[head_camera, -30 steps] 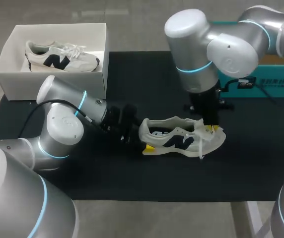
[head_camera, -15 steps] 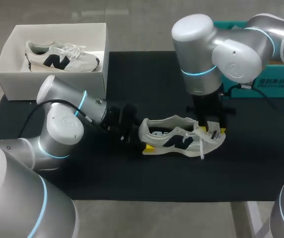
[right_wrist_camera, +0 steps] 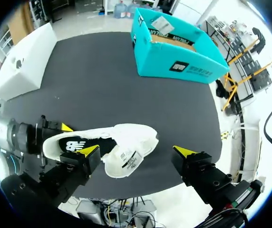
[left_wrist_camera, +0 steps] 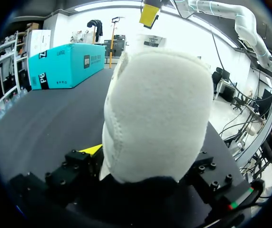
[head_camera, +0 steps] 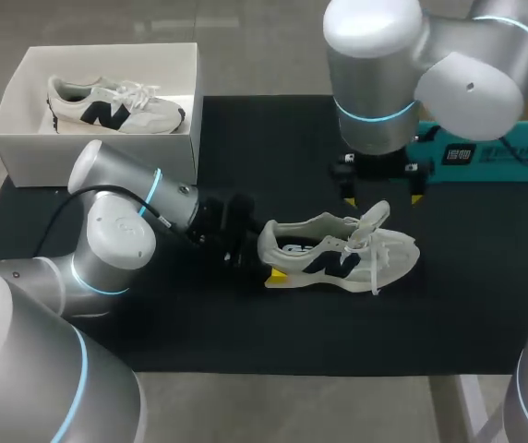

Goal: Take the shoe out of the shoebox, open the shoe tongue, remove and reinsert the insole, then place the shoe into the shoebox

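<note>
My left claw [head_camera: 270, 254] clamps the heel of the white fabric sneaker with a dark logo [head_camera: 338, 257], which lies on the black table [head_camera: 246, 148] (tongue standing up). My right claw [head_camera: 382, 197] hangs above its tongue, fingers spread wide.

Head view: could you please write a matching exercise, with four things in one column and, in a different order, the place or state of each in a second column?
Things
1. teal cardboard box
2. left gripper
3. second white sneaker with a dark logo
4. right gripper

Places or states
A. shut on the heel of the white sneaker on the black mat
B. lies inside the white cardboard shoebox
C. open, above the tongue of the sneaker on the mat
D. stands at the far right of the table

Pairs: 1-D, 2-A, 3-B, 4-C
</note>
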Robot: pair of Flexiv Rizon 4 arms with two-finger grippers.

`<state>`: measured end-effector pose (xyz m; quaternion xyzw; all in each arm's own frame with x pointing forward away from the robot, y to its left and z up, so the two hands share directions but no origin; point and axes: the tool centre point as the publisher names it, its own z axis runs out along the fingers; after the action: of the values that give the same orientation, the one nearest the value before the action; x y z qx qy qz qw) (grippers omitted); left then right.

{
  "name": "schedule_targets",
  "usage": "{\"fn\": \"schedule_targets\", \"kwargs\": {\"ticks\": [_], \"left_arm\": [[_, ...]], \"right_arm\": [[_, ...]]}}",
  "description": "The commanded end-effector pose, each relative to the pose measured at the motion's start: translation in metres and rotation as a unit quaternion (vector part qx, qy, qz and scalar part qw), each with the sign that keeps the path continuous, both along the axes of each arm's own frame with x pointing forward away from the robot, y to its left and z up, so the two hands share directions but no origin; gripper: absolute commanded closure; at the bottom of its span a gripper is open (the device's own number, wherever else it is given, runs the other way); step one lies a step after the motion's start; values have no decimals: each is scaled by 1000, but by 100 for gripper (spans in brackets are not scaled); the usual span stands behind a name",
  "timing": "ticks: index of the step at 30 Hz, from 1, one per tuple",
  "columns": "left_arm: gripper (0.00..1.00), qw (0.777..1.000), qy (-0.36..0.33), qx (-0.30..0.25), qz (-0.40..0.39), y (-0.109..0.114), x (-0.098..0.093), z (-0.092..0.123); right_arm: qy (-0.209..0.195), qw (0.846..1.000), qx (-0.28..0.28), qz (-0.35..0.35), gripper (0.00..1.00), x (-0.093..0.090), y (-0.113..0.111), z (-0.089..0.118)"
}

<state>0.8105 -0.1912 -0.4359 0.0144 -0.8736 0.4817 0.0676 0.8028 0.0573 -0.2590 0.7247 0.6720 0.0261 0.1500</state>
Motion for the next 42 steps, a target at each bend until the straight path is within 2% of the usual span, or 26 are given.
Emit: {"fn": "schedule_targets", "kwargs": {"ticks": [1,3,6,8,10,11,29,30,31,33,34,35,36,37,39,42], "left_arm": [[100,1000,0,1,0,-1,1,-3],[100,1000,0,1,0,-1,1,-3],[100,1000,0,1,0,-1,1,-3],[100,1000,0,1,0,-1,1,-3],[100,1000,0,1,0,-1,1,-3],[100,1000,0,1,0,-1,1,-3],[100,1000,0,1,0,-1,1,-3],[100,1000,0,1,0,-1,1,-3],[100,1000,0,1,0,-1,1,-3],[100,1000,0,1,0,-1,1,-3],[100,1000,0,1,0,-1,1,-3],[100,1000,0,1,0,-1,1,-3],[100,1000,0,1,0,-1,1,-3],[100,1000,0,1,0,-1,1,-3],[100,1000,0,1,0,-1,1,-3],[100,1000,0,1,0,-1,1,-3]], "right_arm": [[-24,968,77,236,0,-2,10,8],[-10,944,90,316,0,1,21,7],[15,895,98,434,0,1,40,3],[26,856,102,506,0,-1,50,1],[45,829,94,549,0,-6,58,-2],[61,833,83,543,0,-8,58,-5],[61,833,83,543,0,-8,58,-5],[65,829,69,552,0,-8,65,-4],[87,817,61,566,0,-7,68,-6],[64,812,57,578,0,-8,69,-7],[65,803,51,590,0,-7,68,-9],[64,802,44,593,0,-6,68,-10],[64,803,39,592,51,-4,67,-12],[66,797,42,599,100,-3,67,-14],[69,793,36,604,100,1,67,-15],[82,803,21,591,100,2,68,-14]]}}
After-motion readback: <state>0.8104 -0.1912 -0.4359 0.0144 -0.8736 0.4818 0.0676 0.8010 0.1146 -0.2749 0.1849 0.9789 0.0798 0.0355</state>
